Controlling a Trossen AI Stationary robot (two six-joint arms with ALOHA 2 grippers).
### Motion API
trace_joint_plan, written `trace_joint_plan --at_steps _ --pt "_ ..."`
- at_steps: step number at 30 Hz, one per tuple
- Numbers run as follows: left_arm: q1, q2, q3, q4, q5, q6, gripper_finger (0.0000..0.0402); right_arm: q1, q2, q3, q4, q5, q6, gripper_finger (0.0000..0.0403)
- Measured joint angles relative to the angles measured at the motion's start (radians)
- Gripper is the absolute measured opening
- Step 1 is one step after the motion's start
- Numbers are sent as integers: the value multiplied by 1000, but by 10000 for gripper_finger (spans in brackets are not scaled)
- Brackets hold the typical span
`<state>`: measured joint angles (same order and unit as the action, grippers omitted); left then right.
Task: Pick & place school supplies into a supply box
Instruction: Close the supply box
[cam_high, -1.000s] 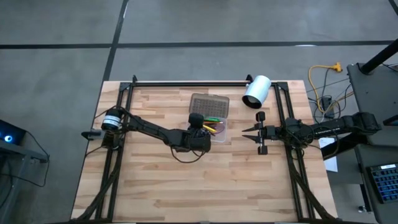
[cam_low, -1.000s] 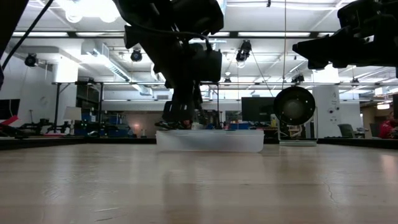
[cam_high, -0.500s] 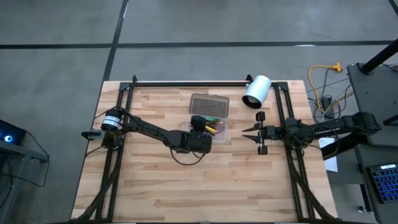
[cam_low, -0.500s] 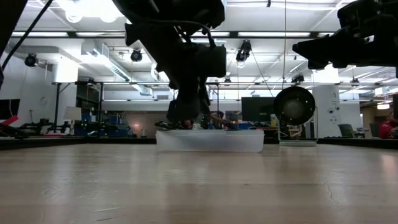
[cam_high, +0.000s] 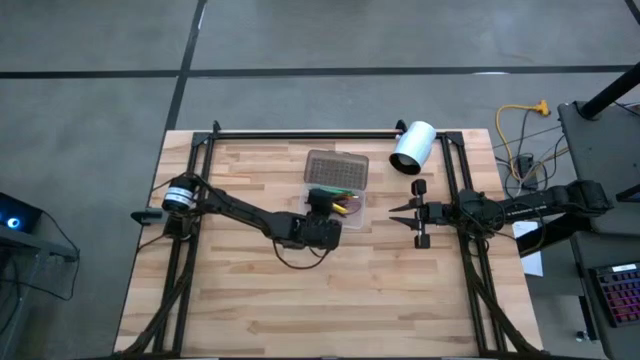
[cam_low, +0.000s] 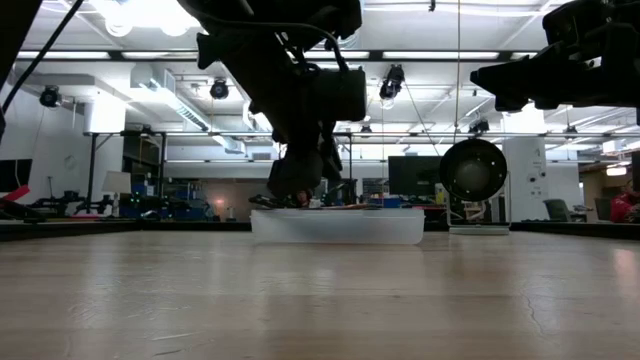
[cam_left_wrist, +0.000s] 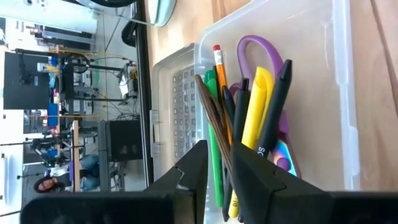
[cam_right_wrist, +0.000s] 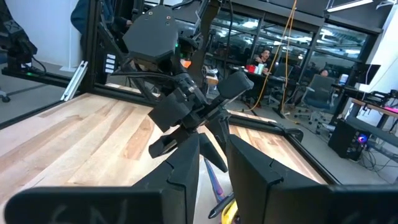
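Note:
The supply box (cam_high: 349, 207) is a translucent tray with its grey lid (cam_high: 337, 170) folded open toward the far edge. Inside lie the supplies (cam_left_wrist: 258, 106): green, yellow, orange and black pens and purple-handled scissors (cam_left_wrist: 268, 48). My left gripper (cam_high: 321, 198) hangs over the tray's left part, shut on a dark brown pencil (cam_left_wrist: 208, 102). In the low view it (cam_low: 298, 186) reaches down to the box (cam_low: 338, 227). My right gripper (cam_high: 392, 210) waits partly open, raised to the right of the box, pointing left. My left gripper (cam_left_wrist: 219, 155) has the dark brown pencil between its two fingers, near the pencil's nearer end (cam_left_wrist: 221, 140). The fingers come from above, slanting from the table's near side. The pencil runs on ahead of them and lies low among the other supplies in the tray.
A white cylinder (cam_high: 412, 147) lies at the far right, beyond the box. Black frame rails (cam_high: 300, 133) run along the far edge and both sides. Bare wood (cam_high: 330, 300) stretches from the box to the near edge. People sit in the room behind.
My left gripper has shifted a little toward the near edge and sunk over the tray. The pencil in it, slanted up half a second ago, now lies about level along the box's rim in the low view. The right arm has kept still.

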<state>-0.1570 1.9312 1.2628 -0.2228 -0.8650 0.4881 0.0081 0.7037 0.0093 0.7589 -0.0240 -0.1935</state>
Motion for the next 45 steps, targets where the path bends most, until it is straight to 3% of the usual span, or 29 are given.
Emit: trace_joint_plan --at_steps 21,27,36,45 --pt "-8 -1 24 7 -1 -1 54 0 0 0 0 0 2 73" --pt "-11 -1 5 6 6 -63 54 0 0 0 0 0 0 73" --pt "-6 -7 15 20 314 -55 54 0 0 0 0 0 1 73" --pt "-4 -81 -16 46 445 -74 54 0 0 0 0 -1 0 73"
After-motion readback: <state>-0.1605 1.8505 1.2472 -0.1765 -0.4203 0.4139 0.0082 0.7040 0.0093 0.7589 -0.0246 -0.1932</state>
